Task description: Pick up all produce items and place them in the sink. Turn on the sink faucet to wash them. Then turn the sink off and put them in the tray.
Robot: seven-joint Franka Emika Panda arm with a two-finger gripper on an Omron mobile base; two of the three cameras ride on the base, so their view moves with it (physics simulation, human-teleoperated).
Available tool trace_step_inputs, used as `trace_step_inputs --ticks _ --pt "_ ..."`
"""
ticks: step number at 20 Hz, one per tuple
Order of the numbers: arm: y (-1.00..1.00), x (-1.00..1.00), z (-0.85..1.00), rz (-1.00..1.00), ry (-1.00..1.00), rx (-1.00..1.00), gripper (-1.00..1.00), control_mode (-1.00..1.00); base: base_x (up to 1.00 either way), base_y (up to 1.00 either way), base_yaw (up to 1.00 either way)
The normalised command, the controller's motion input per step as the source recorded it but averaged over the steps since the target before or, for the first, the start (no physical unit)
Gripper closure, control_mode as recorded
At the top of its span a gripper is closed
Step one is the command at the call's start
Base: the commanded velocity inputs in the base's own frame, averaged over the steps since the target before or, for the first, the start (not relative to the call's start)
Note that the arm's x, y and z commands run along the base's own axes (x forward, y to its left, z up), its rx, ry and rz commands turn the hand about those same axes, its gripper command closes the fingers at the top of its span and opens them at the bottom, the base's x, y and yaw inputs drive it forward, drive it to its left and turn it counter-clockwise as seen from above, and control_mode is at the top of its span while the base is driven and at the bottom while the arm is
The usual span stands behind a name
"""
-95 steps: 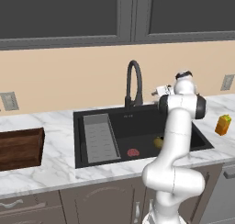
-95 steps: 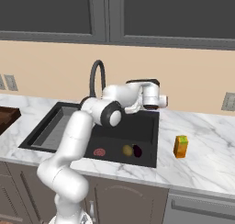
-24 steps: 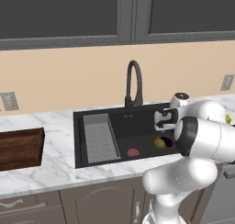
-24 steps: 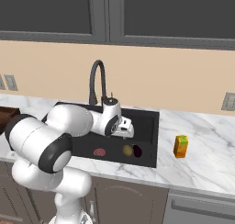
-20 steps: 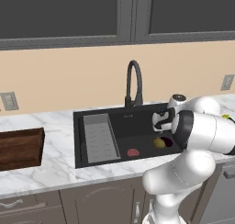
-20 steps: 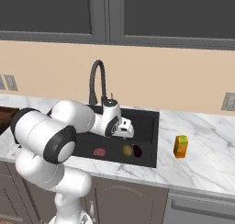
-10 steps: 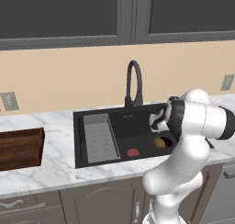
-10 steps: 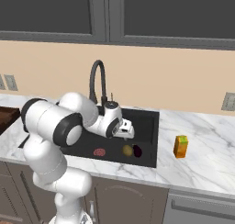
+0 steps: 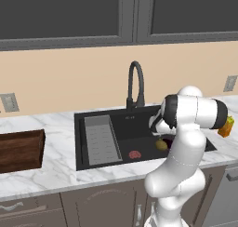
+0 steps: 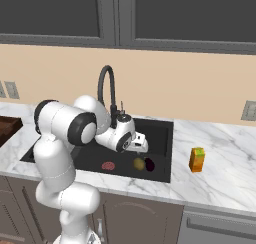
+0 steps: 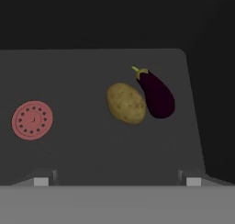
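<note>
Though half-hidden behind the arm, potato (image 11: 126,103) touching eggplant (image 11: 156,93) in sink (image 9: 122,123) (tool (image 11: 117,181) spread wide).

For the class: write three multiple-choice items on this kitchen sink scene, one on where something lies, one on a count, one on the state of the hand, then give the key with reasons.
1. Where do the potato and the eggplant lie?
A. In the tray
B. On the sink floor
C. On the marble counter

2. How many produce pieces are in the basin?
A. Two
B. Four
C. None

3. What state is the hand in?
A. Shut on the potato
B. Shut on the faucet lever
C. Open, holding nothing

Key: B, both rest side by side on the dark basin floor near the red drain disc; A, one potato and one eggplant; C, its fingertips stand wide apart with nothing between.
</note>
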Motion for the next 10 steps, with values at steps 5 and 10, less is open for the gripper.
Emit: trace_step_inputs --ticks 5,10 --pt "-0.12 0.25 -0.2 0.01 0.0 0.0 -1.0 -1.0 0.0 0.0 0.0" --pt "-0.01 0.25 -0.24 0.05 0.0 0.0 -1.0 -1.0 0.0 0.0 0.0"
